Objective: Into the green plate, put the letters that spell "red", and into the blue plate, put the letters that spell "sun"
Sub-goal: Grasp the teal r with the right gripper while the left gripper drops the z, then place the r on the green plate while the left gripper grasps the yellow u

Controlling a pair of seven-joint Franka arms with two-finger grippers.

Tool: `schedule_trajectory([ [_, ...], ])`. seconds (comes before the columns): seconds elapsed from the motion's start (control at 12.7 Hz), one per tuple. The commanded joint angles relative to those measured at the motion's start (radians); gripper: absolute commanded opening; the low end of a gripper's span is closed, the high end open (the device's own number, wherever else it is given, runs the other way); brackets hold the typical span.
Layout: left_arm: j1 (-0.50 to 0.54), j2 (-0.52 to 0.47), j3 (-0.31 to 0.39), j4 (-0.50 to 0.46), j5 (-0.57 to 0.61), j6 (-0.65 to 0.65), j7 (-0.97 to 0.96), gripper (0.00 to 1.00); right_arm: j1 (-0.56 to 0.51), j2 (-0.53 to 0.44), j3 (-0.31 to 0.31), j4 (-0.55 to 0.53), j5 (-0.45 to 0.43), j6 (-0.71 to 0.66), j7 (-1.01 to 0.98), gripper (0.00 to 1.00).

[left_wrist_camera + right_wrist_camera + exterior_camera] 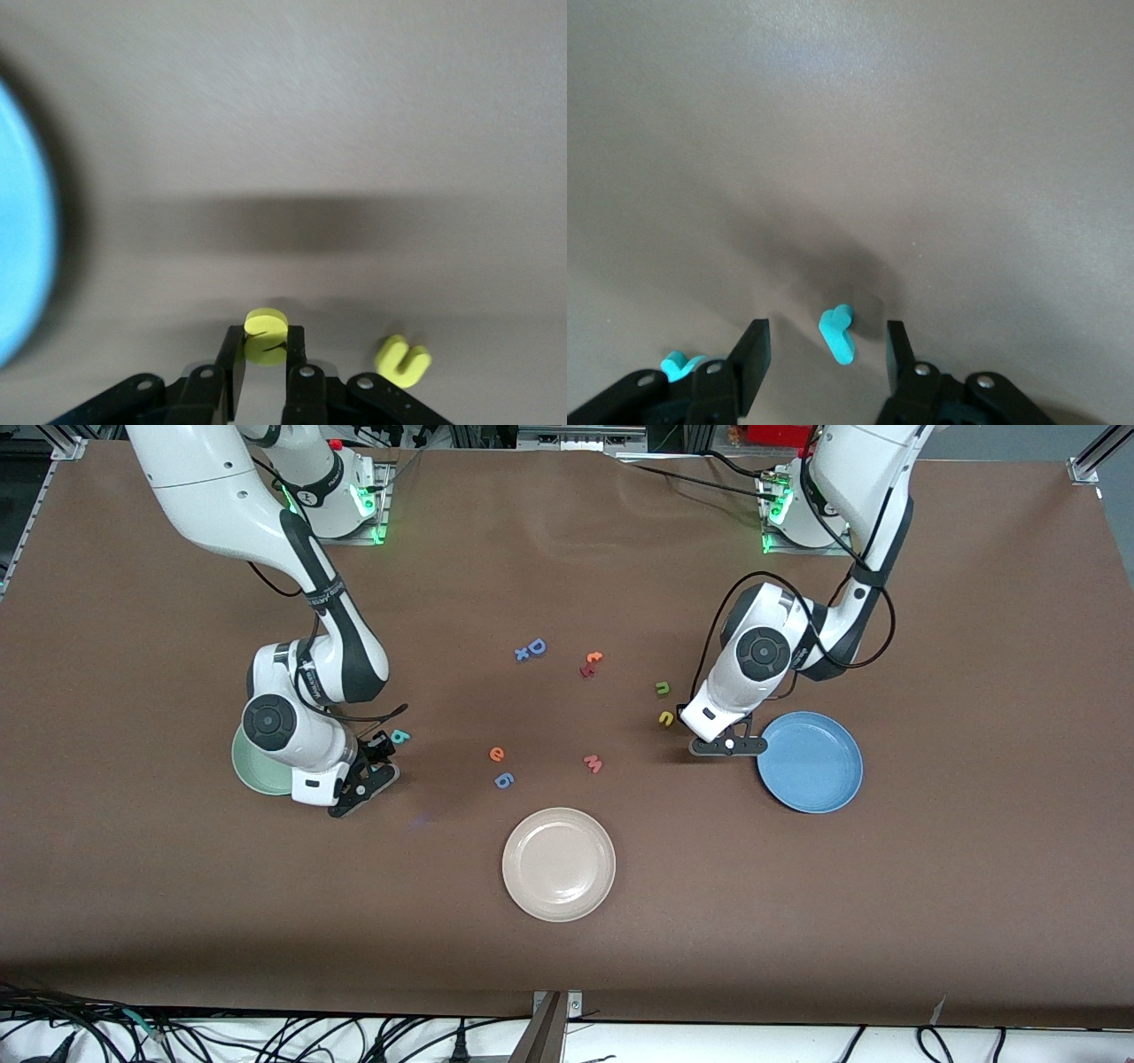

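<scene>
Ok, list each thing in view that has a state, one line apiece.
left gripper: shut on the yellow "s", beside the blue plate.
right gripper: open, straddling the teal "r".
blue plate: empty.
green plate: mostly hidden under the right arm.
cream-white plate: empty.
yellow "u": flat on the table.

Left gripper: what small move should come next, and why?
Probably lift the left gripper and carry it over the blue plate. Its fingers are shut on the yellow "s", the plate sits just beside it, and the yellow "u" remains on the table.
</scene>
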Motion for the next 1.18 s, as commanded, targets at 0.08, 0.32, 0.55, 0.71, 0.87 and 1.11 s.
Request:
schedule_trajectory([
  [0.08,0.057,-0.056,0.005,0.06,0.14,-0.149,0.055,0.08,0.002,0.014,-0.009,0.003,0.009,0.018,-0.003,0.58],
  [0.32,0.159,-0.051,0.005,0.077,0.147,-0.161,0.244,0.13,0.002,0.024,-0.009,0.003,0.009,0.041,0.001,0.55],
  [0.55,0.215,-0.011,0.005,0.106,0.148,-0.143,0.329,0.13,0.0,0.024,-0.009,0.003,0.011,0.041,0.002,0.34],
  [0.71,0.218,0.032,0.005,0.118,0.148,-0.109,0.329,0.15,-0.003,0.024,-0.009,0.003,0.011,0.041,0.002,0.19],
  [0.87,0.235,0.058,0.005,0.117,0.148,-0.083,0.329,0.17,-0.003,0.024,-0.009,0.003,0.011,0.04,0.002,0.13],
  [1.11,0.244,0.09,0.005,0.117,0.147,-0.058,0.328,0.26,-0.004,0.02,-0.009,0.005,0.011,0.035,0.005,0.02],
])
